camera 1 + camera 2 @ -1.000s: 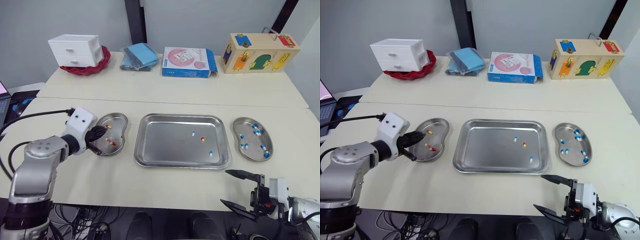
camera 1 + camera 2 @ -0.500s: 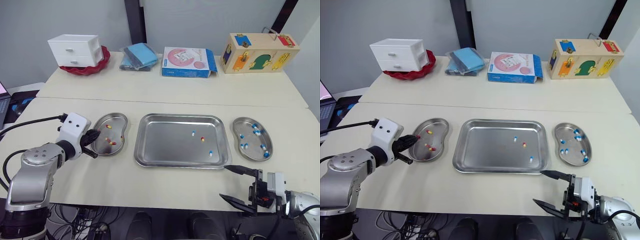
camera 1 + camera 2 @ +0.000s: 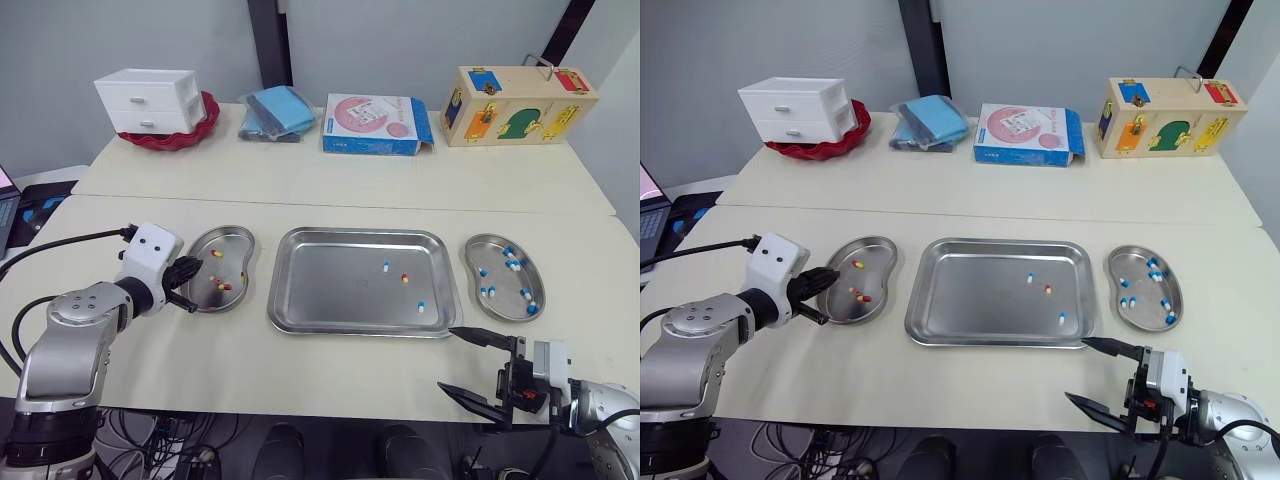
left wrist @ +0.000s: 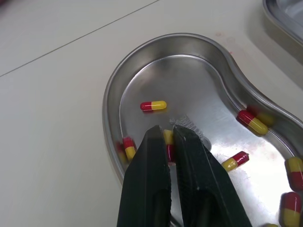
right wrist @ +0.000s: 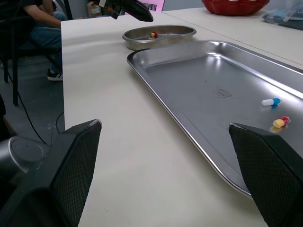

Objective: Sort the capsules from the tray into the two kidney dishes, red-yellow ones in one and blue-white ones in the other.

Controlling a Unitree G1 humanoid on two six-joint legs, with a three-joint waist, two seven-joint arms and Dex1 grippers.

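Two black fingers spread wide mark the right pincer (image 3: 446,358), low at the right of the head view. It holds nothing and sits at the near edge of the pale bench (image 3: 330,365).

At the lower left, the left pincer (image 4: 164,131) has its fingers pressed almost together over the left rim of the steel kidney dish on the left (image 3: 236,240). A red-yellow capsule (image 4: 167,142) shows through the slit between them. Whether it is gripped or just lies beneath them cannot be told. This dish has its long axis running near to far and holds only red-yellow capsules. They lie at mixed angles, one (image 4: 153,105) lying crosswise to the fingers.

In the middle, the rectangular steel tray (image 3: 330,290) has its long side running left to right. Three capsules sit in its right half: a blue-white capsule (image 3: 386,267), a second red-yellow capsule (image 3: 405,278) and another blue-white capsule (image 3: 421,307) closer to the front rim.

At the right, the second steel kidney dish (image 3: 478,246), also lengthwise near to far, holds several blue-white capsules.

Along the upper frame, left to right, stand a white drawer box (image 3: 150,99) in a red bowl (image 3: 205,120), folded blue cloths (image 3: 278,110), a blue-and-pink carton (image 3: 375,125) whose print is unreadable, and a wooden latch box (image 3: 520,105).
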